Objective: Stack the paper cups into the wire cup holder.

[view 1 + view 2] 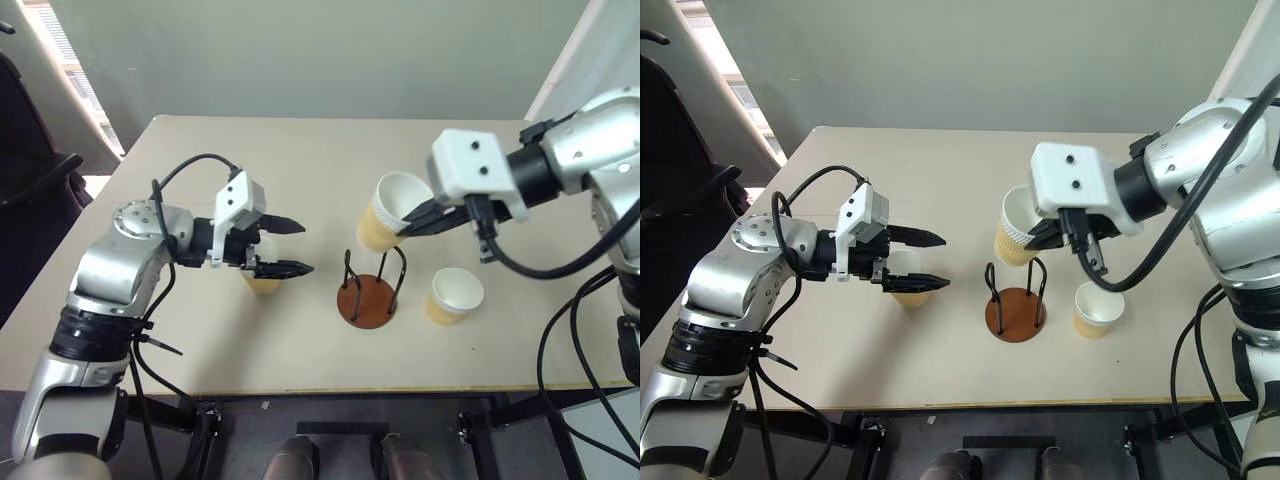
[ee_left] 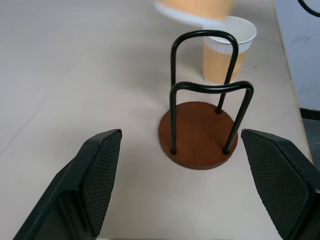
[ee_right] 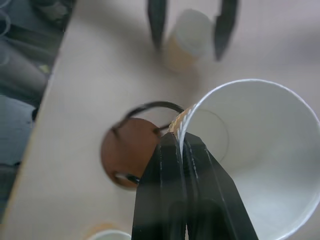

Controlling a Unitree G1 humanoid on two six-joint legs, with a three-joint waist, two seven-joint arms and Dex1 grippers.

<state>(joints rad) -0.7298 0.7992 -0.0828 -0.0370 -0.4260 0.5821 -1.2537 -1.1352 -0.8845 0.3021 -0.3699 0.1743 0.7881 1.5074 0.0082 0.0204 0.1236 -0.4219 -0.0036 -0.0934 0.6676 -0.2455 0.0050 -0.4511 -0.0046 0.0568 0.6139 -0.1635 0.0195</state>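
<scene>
Nearest me, the wire cup holder (image 1: 367, 291) stands empty near the table's (image 1: 200, 150) front edge, a paper cup (image 1: 454, 295) just to its right. Left of it, the left gripper (image 1: 284, 246) hangs spread wide over another cup (image 1: 906, 283), gripping nothing. The right gripper (image 1: 1037, 236) pinches the rim wall of the third cup (image 1: 389, 213), tilted above the holder. These look feather-light and crushable; pinching the stiffer rolled rim seems wisest.

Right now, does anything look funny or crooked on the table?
Nothing is spilled or broken. One paper cup hangs tilted above the wire cup holder, pinched by its rim in the right gripper.
</scene>
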